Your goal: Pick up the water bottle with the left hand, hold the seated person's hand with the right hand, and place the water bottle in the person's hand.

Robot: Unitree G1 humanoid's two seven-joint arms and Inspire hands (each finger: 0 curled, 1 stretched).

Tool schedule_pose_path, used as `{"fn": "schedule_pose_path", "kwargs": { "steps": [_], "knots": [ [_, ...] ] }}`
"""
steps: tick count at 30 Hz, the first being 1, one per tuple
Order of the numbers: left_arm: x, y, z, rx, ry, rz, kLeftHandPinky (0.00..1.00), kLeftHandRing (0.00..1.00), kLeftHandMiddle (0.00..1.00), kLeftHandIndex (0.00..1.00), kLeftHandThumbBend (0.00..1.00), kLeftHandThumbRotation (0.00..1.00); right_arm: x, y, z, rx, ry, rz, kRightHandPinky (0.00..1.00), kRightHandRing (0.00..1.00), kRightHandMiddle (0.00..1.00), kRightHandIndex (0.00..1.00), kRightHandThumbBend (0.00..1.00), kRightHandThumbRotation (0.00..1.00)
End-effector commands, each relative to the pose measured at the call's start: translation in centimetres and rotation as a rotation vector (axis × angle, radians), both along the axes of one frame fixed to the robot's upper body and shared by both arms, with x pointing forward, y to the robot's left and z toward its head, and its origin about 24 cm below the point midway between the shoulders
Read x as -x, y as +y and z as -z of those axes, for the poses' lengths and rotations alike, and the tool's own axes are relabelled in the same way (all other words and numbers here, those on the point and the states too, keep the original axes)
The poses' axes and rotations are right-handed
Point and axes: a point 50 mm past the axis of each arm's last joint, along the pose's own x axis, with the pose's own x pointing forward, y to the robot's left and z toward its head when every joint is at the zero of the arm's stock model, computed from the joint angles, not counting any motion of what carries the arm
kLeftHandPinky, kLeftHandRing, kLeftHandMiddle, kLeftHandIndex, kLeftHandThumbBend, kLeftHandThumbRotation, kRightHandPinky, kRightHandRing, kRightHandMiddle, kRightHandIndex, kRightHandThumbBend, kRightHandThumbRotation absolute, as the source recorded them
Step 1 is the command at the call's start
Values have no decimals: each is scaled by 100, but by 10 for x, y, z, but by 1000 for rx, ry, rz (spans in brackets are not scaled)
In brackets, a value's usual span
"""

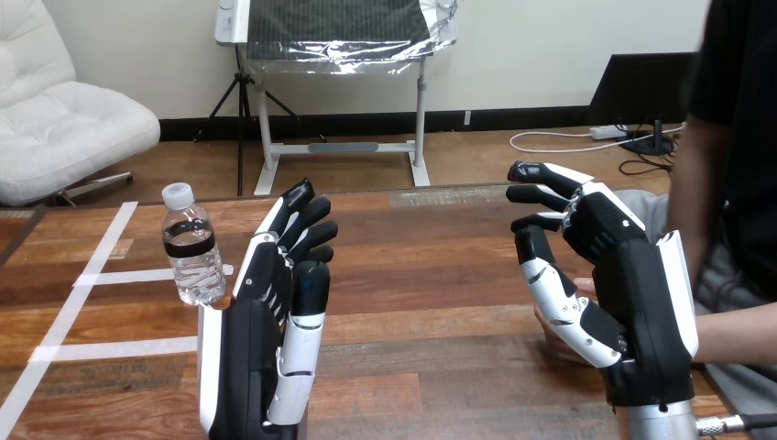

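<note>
A clear water bottle point(192, 246) with a white cap and dark label stands upright on the wooden table point(431, 247) at the left. My left hand point(275, 321) is raised just right of the bottle, apart from it, fingers straight and open. My right hand point(609, 275) hovers at the right with fingers relaxed and slightly bent, holding nothing. The person's hand point(573, 307) lies mostly hidden behind and below my right hand, near the table's right edge; I cannot tell whether the two touch.
White tape lines point(101, 266) cross the table's left part. The person's forearm point(733, 335) comes in from the right edge. The table's far edge runs just behind the bottle.
</note>
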Motion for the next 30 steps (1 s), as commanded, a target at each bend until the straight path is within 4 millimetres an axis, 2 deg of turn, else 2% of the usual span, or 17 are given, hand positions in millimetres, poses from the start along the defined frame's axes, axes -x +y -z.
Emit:
{"fn": "schedule_pose_path", "kwargs": {
  "steps": [1,6,26,30],
  "knots": [
    [-3,-8,-20,95,-95,-36,76,80,83,86,57,96,-3,4,-15,-16,-83,-21,59,73,78,71,31,28],
    [-3,-8,-21,99,-97,-40,76,80,83,86,57,96,-4,4,-15,-9,-83,-15,59,73,78,72,31,26],
    [-4,-5,-21,83,-103,-34,77,80,84,86,58,96,-5,4,-15,-2,-81,-9,60,73,78,72,32,32],
    [-6,-2,-24,27,-125,-48,78,81,85,87,58,97,-5,4,-15,-2,-79,-9,60,73,78,72,32,32]
  ]
}}
